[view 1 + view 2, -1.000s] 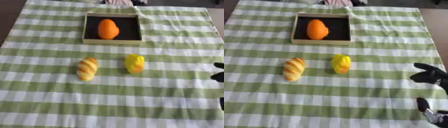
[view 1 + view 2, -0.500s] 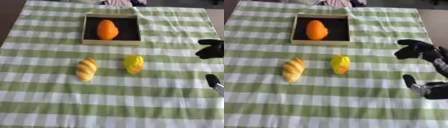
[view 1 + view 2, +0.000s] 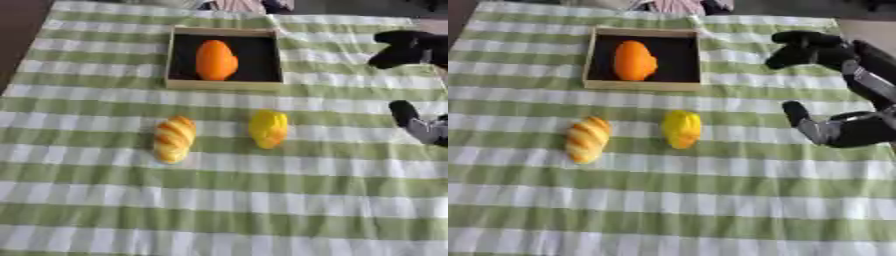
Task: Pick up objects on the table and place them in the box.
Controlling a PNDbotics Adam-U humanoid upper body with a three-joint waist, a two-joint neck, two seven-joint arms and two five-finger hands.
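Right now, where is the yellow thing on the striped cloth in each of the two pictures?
Left eye view: the yellow object lies a little right of centre, just right of the bread roll.
Right eye view: it lies at about the centre.
Shared landmark: the box holding the orange object, directly beyond it in both.

The right hand [image 3: 824,85] hangs at the right side, spread and holding nothing.

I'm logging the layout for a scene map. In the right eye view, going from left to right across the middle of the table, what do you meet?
Bread roll → yellow fruit-like item → right hand, held open near the cloth's right edge.
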